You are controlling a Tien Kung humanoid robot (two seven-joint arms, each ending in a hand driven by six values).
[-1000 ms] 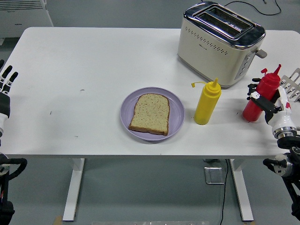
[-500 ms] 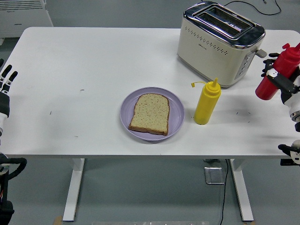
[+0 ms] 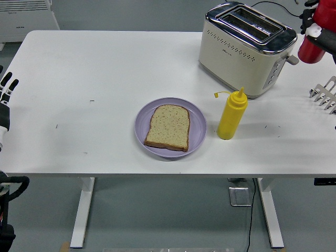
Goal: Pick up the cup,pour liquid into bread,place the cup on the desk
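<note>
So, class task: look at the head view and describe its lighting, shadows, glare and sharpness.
Head view: lighting is even and soft; the yellow bottle and purple plate cast only faint shadows on the white table; the toaster shows bright glare on its chrome top; the bread is sharp, and the red bottle is cropped at the top right edge.

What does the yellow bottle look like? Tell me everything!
The yellow squeeze bottle looks like soft plastic. It has a pointed nozzle on top, and a little cap hangs off to the left on a thin strap. It stands upright on the white table, between the purple plate and the toaster, touching neither.
</note>
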